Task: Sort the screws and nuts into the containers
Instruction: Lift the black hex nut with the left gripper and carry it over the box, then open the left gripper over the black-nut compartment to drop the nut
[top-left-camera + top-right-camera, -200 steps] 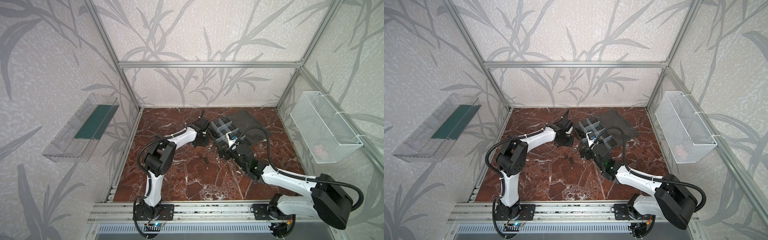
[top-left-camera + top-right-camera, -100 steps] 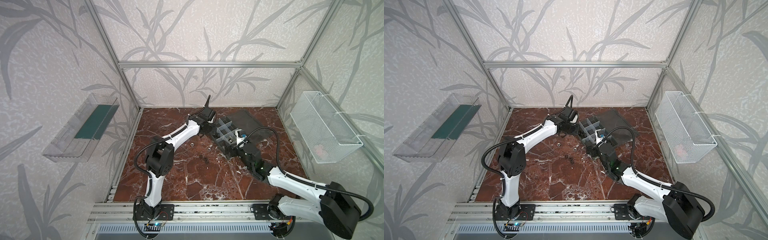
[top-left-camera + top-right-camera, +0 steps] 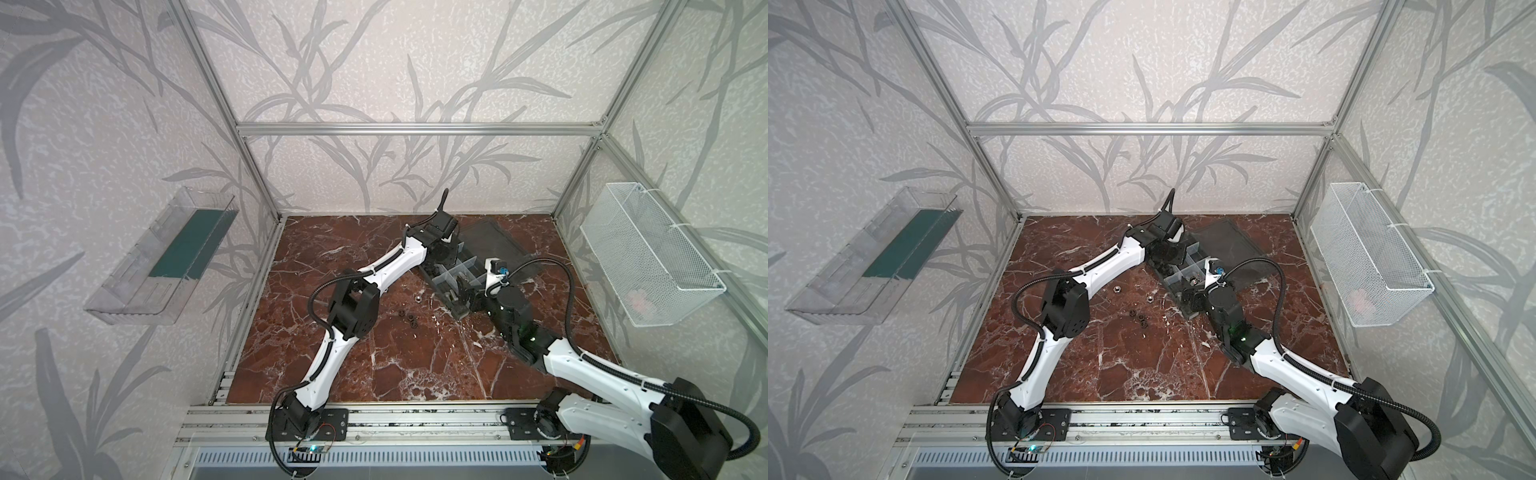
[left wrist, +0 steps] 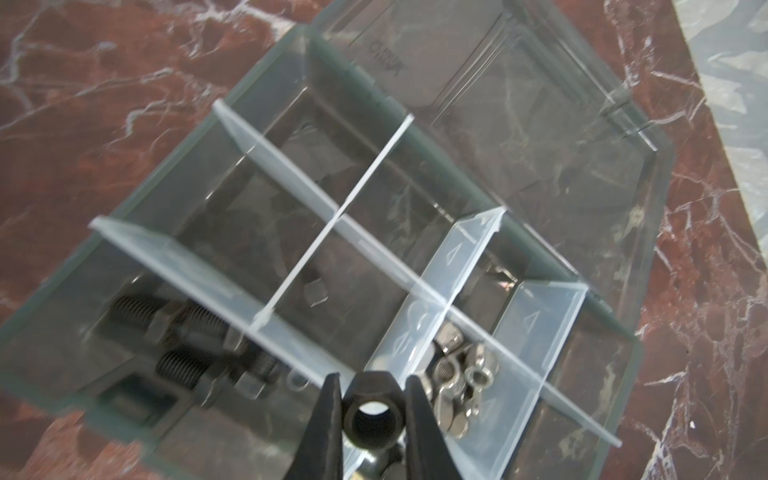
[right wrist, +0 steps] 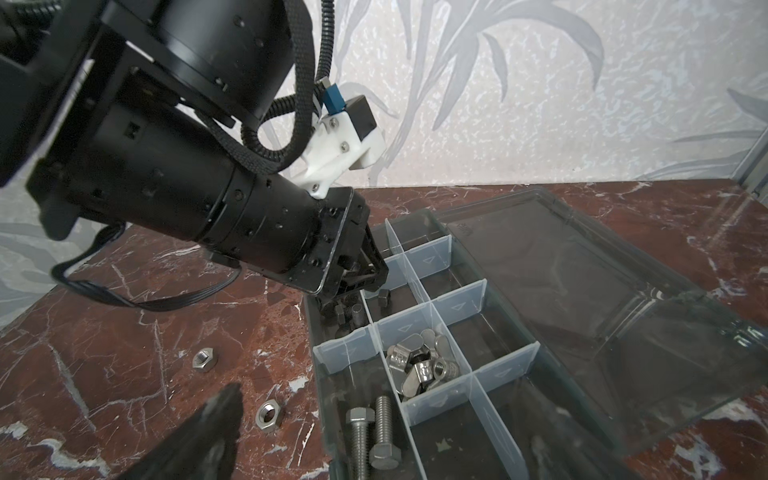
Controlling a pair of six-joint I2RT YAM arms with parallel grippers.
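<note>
Black nut (image 4: 372, 419) between left fingers (image 4: 322, 436) (hidden in top views).

Left tool (image 4: 372, 409) grips black nut (image 4: 372, 417) above organizer compartments (image 4: 291, 199)

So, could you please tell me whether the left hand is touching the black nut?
Touching. The left wrist view shows the black nut pinched between both fingers of the left hand, no gap on either side.

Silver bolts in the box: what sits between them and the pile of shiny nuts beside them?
A translucent divider stands between the silver bolts and the pile of silver nuts, keeping them apart. The right wrist view shows it.
</note>
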